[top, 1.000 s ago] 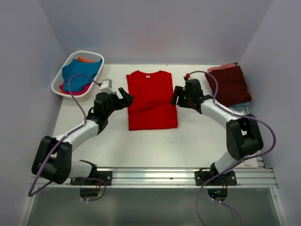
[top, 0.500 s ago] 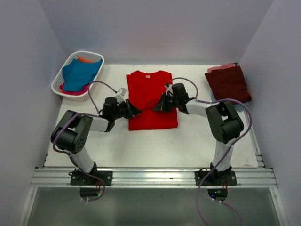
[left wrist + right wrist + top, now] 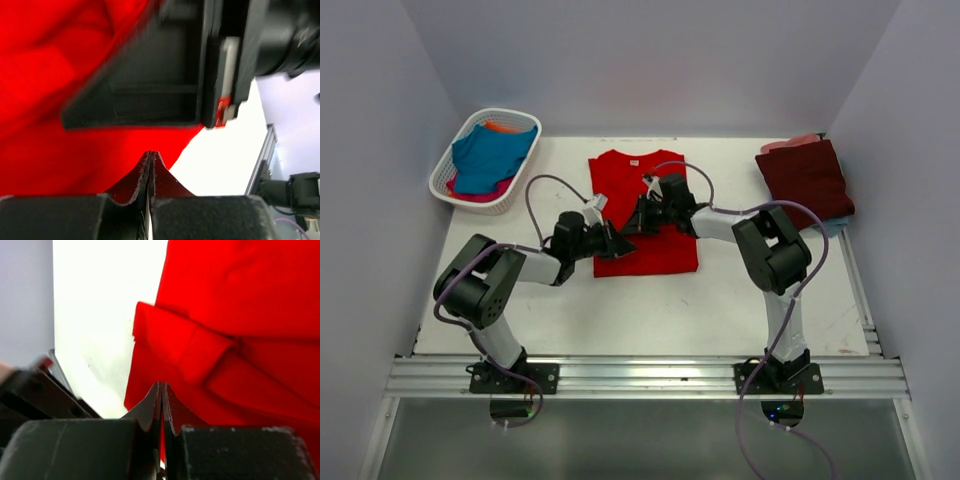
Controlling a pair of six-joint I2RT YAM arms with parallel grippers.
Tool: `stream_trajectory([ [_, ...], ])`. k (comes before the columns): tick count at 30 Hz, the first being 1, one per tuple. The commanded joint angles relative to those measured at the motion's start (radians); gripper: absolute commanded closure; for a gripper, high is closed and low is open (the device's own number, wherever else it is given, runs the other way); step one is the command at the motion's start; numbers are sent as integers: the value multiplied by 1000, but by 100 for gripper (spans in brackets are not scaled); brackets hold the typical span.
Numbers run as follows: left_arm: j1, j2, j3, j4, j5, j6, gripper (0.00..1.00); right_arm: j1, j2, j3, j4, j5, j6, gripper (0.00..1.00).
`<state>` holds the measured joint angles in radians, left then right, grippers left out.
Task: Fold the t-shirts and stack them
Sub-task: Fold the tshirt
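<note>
A bright red t-shirt (image 3: 655, 195) lies spread flat in the middle of the table. Both arms reach in over its left half. My left gripper (image 3: 620, 245) is low over the shirt's lower left part, its jaws shut with nothing seen between them (image 3: 151, 154). My right gripper (image 3: 632, 222) sits just above it, also shut (image 3: 161, 386), over red cloth (image 3: 240, 305) with a folded-in sleeve (image 3: 192, 347). In the left wrist view the right gripper's black body (image 3: 165, 75) looms close. A folded maroon t-shirt (image 3: 807, 180) rests at the far right.
A white lattice basket (image 3: 444, 178) at the back left holds a teal t-shirt (image 3: 492, 155), with orange (image 3: 501, 127) and pink (image 3: 470, 193) cloth showing under it. A pale blue edge (image 3: 836, 228) peeks from under the maroon pile. Walls close in on three sides.
Both arms have swung inward from the shirt's sides to its left half. Both grippers went from open to shut. The shirt has not visibly moved.
</note>
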<state>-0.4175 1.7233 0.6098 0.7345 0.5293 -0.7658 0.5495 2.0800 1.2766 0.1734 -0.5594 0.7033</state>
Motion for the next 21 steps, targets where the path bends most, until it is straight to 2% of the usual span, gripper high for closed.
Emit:
stream_trajectory([
  [1,-41,-8,18,-122,-101,71,100,0,17,59,-41,45,-30,100],
  [9,-61,30,51,-352,-293,137,100,7,45,102,-109,67,-48,100],
  [17,-63,84,57,-348,-288,132,100,41,38,66,-126,92,-71,100],
  [21,-63,79,59,-359,-292,140,100,43,75,101,-163,119,-91,100],
])
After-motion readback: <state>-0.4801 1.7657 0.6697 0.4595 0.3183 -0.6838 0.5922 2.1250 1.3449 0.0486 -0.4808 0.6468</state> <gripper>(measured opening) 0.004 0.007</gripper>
